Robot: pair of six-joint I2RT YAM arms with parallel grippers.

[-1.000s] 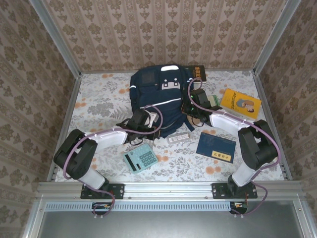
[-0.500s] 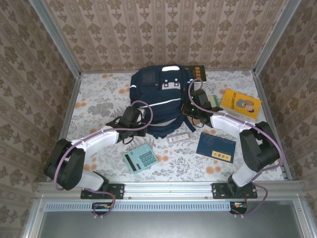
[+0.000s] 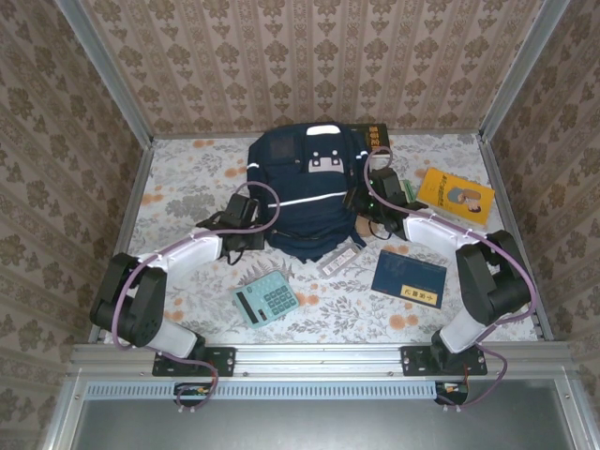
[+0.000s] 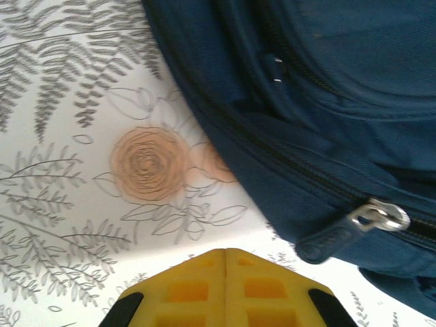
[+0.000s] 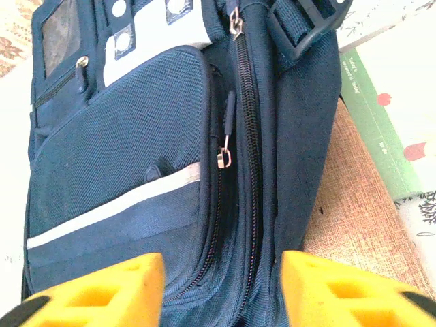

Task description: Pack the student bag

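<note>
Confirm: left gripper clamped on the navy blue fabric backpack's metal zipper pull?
No: the left gripper is shut on nothing; the zipper pull lies apart on the backpack.

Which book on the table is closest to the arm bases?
The navy blue book, front right of the student bag. The yellow book and the black book behind the bag lie farther back.

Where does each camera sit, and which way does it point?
Top: fixed above and behind, looking down on the table and student bag; both arms show, bases nearest.
Left wrist: on the left arm, looking down at the bag's zipped edge; shut left pincer at the bottom.
Right wrist: on the right arm, facing along the bag's zips; open right pincer.
All three share the bag.
</note>
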